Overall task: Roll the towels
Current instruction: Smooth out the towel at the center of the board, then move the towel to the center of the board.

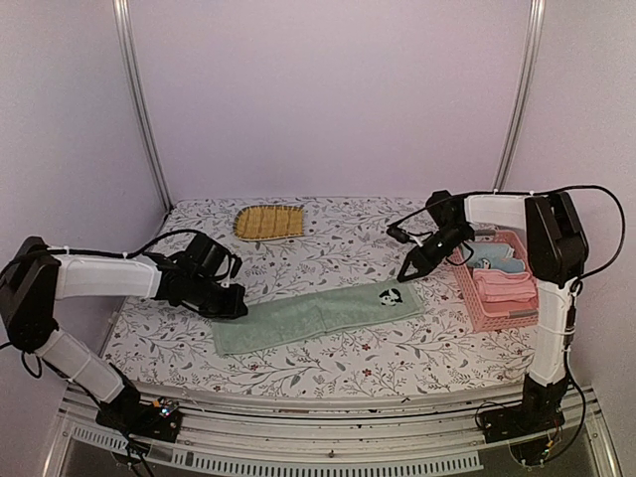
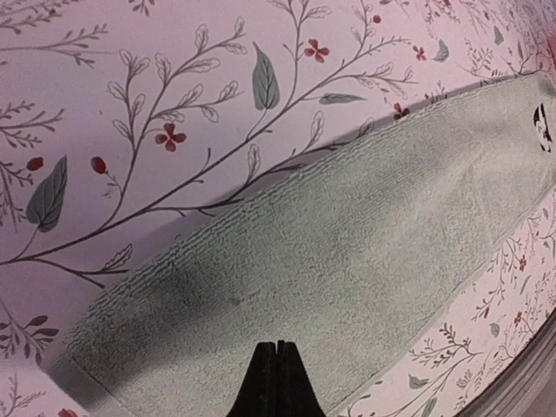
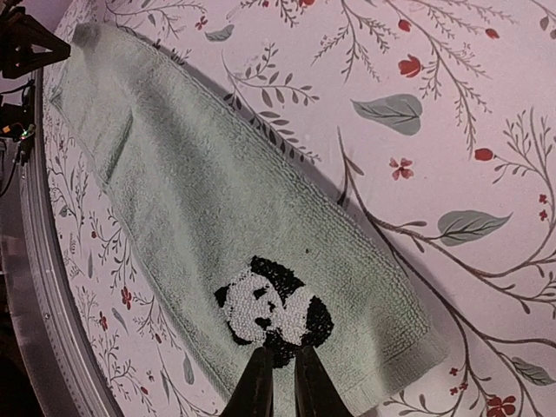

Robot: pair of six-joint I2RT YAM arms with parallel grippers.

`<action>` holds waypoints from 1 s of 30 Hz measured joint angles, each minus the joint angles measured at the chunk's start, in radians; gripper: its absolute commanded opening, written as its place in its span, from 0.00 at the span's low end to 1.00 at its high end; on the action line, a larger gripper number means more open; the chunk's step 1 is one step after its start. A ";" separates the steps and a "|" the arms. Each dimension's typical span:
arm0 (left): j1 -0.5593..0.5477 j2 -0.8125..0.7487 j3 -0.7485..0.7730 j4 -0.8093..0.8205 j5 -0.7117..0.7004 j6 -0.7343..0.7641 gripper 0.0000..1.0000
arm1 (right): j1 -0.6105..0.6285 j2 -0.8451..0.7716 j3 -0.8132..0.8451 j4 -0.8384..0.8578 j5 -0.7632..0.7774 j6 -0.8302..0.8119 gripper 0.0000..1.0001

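1. Nearest the top camera are the two arm bases, which are bolted to a metal rail (image 1: pixel 328 449) along the desk's near edge.
2. Just beyond it, the pale green towel (image 1: pixel 308 316) lies flat on the floral desk (image 1: pixel 328 370) as a long strip. It runs from near-left to slightly farther right.
3. The left gripper (image 1: pixel 235 304) is at the towel's left end. Its wrist view shows the fingertips (image 2: pixel 276 347) pressed together, closed on nothing, with towel pile (image 2: pixel 347 261) spread beneath them.
4. The right gripper (image 1: pixel 407 273) hangs over the towel's right end. Only its wrist view shows the narrow slit between its fingers (image 3: pixel 256 387), which hold nothing.
5. A black-and-white panda motif (image 3: pixel 274 311) sits just ahead of those fingers. It is only a small dark patch (image 1: pixel 390 295) in the top view and a sliver (image 2: pixel 543 126) at the edge of the left wrist view.
6. The right wrist view shows the whole towel (image 3: pixel 217 200) running away towards its far end.
7. Only the top view shows the pink basket (image 1: pixel 475 310) at the right, holding a pink towel (image 1: pixel 507 288) and a light blue towel (image 1: pixel 497 260).
8. It also shows a yellow-brown woven mat (image 1: pixel 268 222) at the far side, well apart from the green towel.
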 measured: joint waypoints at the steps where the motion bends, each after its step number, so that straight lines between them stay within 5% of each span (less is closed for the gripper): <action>1: 0.002 0.000 -0.010 0.001 -0.001 -0.001 0.00 | 0.003 0.004 -0.005 -0.004 0.002 0.006 0.13; 15: 0.033 0.058 -0.077 0.041 -0.030 -0.001 0.00 | 0.018 0.176 0.174 0.003 0.237 0.121 0.12; 30: 0.033 0.038 -0.054 0.101 0.039 -0.016 0.00 | 0.006 0.209 0.299 0.004 0.301 0.117 0.27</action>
